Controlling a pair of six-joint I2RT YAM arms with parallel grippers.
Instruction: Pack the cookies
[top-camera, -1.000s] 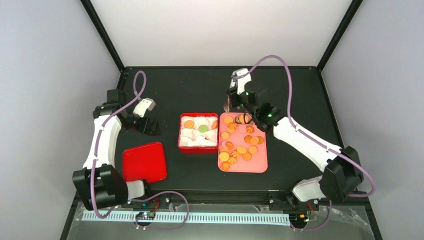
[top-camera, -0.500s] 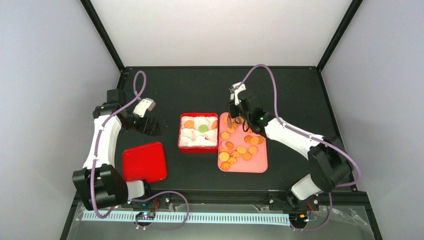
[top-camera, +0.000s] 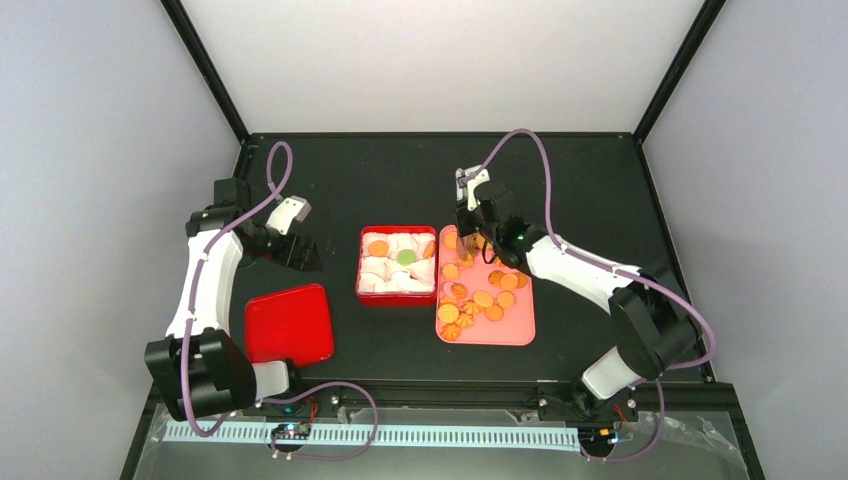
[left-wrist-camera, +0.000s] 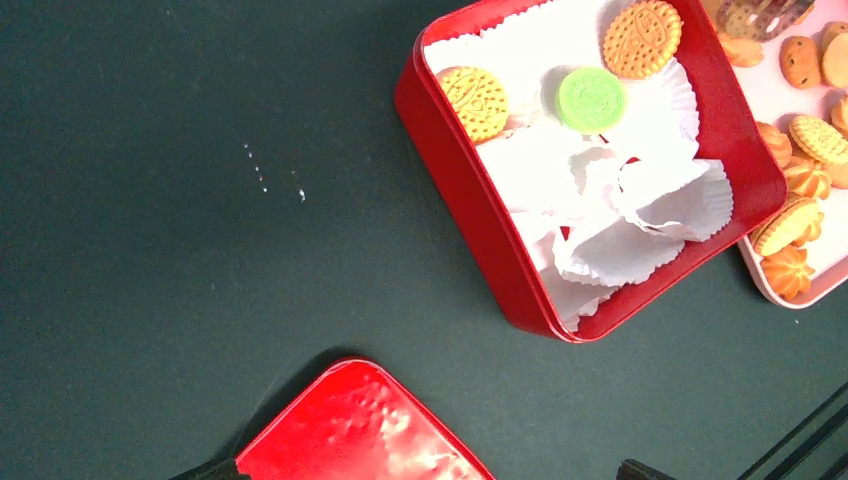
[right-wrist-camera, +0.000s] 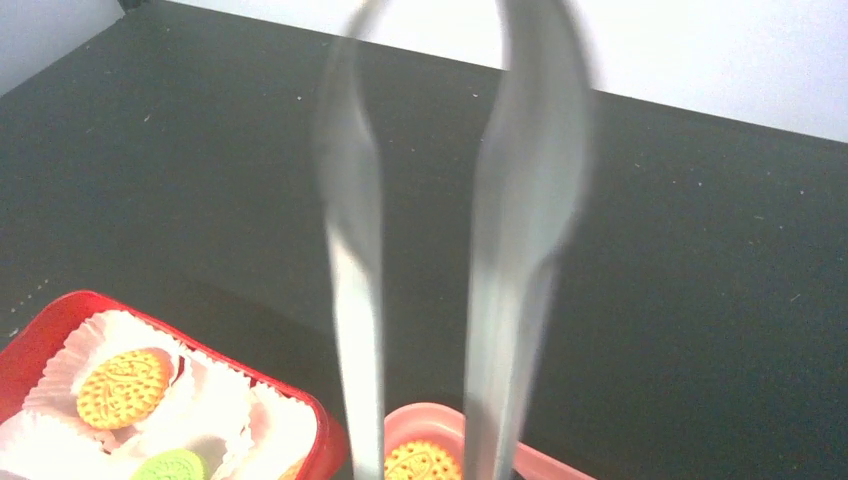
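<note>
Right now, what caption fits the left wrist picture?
Red box of paper cups holding two orange cookies and a green cookie, beside a pink tray of cookies.

This is a robotics lab's test cell, not a kitchen. A black table (top-camera: 400, 180) stands boxed in by bare pale walls (top-camera: 90, 150) and black frame struts (top-camera: 205, 70). A left arm (top-camera: 205, 280) and a right arm (top-camera: 590, 280) are bolted at its near edge, trailing purple cables (top-camera: 521, 131), with small bare circuit boards (top-camera: 288, 432) just below. The only homely things are the cookies (top-camera: 483, 299) on a pink tray (top-camera: 515, 330) and in a red box of paper cups, and the box's red lid.
</note>
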